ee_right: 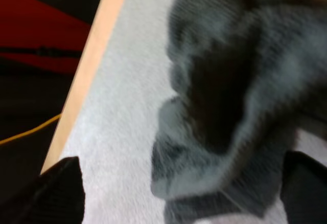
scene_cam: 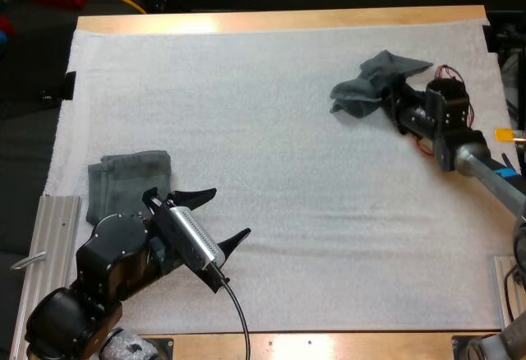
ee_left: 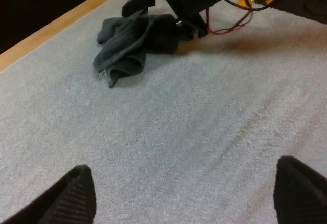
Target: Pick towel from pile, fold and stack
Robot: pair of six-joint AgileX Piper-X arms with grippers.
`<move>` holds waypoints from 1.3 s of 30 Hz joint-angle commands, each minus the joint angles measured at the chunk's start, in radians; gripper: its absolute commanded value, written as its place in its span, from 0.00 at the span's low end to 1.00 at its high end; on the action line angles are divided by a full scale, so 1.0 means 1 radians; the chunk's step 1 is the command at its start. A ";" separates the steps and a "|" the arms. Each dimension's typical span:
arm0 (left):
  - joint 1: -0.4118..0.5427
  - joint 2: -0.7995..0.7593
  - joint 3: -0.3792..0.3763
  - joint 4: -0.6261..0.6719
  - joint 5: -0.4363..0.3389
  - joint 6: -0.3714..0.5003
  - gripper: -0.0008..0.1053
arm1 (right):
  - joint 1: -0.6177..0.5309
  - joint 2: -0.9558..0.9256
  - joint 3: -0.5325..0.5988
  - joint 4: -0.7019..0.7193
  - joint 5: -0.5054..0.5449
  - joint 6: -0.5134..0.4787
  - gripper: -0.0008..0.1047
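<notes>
Crumpled grey-green towel [scene_cam: 378, 76] lies bunched inside the spread right pincer [scene_cam: 388, 101]; left pincer [scene_cam: 230, 212] gapes empty near folded towel [scene_cam: 123, 179].

I see two dark grey-green towels on the white mat [scene_cam: 288, 138]; the crumpled towel [scene_cam: 376, 85] lies toward the mat's far right corner, set in a little from the far edge; it is bunched into loose, uneven folds, one flap pointing toward the right edge and a rounded lobe spilling toward the left; the folded towel [scene_cam: 128, 181] lies flat beside the mat's left edge, toward the near left corner; it is a tidy, roughly square piece, its near edge hidden from me; the two lie well apart.
</notes>
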 commanded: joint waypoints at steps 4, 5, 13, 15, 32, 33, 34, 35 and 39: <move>-0.003 -0.001 -0.007 -0.011 0.014 -0.007 0.66 | 0.001 0.010 -0.031 0.011 0.096 0.044 0.50; -0.003 -0.001 -0.007 -0.011 0.014 -0.007 0.66 | 0.001 0.010 -0.031 0.021 0.113 0.043 0.50; -0.003 -0.001 -0.007 -0.011 0.014 -0.007 0.66 | 0.001 0.043 -0.031 0.026 0.094 0.042 0.36; -0.003 -0.001 -0.007 -0.011 0.014 -0.007 0.66 | 0.003 0.051 -0.031 0.024 0.068 0.042 0.20; -0.003 -0.001 -0.007 -0.011 0.014 -0.007 0.66 | 0.063 -0.151 -0.031 0.145 0.147 -0.445 0.02; -0.003 -0.001 -0.007 -0.011 0.014 -0.007 0.66 | 0.070 -0.175 -0.031 0.165 0.147 -0.488 0.02; -0.003 -0.001 -0.007 -0.011 0.014 -0.007 0.66 | 0.082 -0.227 -0.031 0.204 0.158 -0.550 0.02; -0.003 -0.001 -0.007 -0.011 0.014 -0.007 0.66 | 0.084 -0.245 -0.031 0.219 0.164 -0.562 0.02; -0.003 -0.001 -0.007 -0.011 0.014 -0.007 0.66 | 0.090 -0.331 -0.031 0.261 0.167 -0.588 0.02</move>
